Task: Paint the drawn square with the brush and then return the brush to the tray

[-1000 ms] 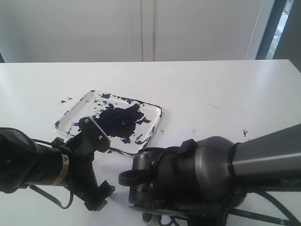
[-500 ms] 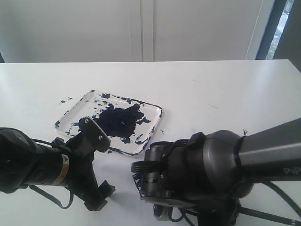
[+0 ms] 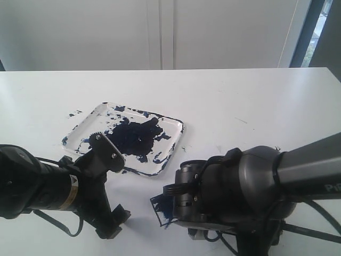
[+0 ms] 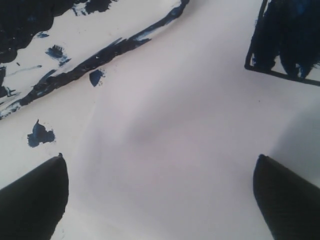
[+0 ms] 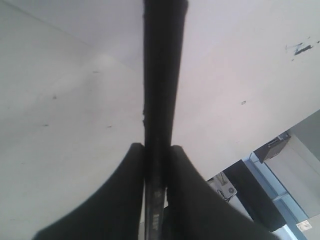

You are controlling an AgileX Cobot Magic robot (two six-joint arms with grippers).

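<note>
The tray (image 3: 85, 124), smeared with blue-black paint, lies left of the table's middle; its paint-edged rim (image 4: 100, 57) also shows in the left wrist view. The drawn square (image 3: 161, 209), scribbled dark blue, sits near the front edge, partly hidden under my right arm (image 3: 234, 186). One corner of the square (image 4: 285, 40) shows in the left wrist view. My left gripper (image 4: 160, 200) hovers open over bare table between the tray and the square. My right gripper (image 5: 156, 150) is shut on the black handle of the brush (image 5: 160, 75). The brush tip is out of view.
Stray blue paint specks mark the table at the right (image 3: 277, 150) and beside the tray's far corner (image 3: 73, 113). More specks (image 4: 40, 135) lie near the tray rim. A white wall runs behind the table's far edge.
My right arm has slid to the right, uncovering more of the blue-scribbled square near the front edge. The left arm has stayed in place.
</note>
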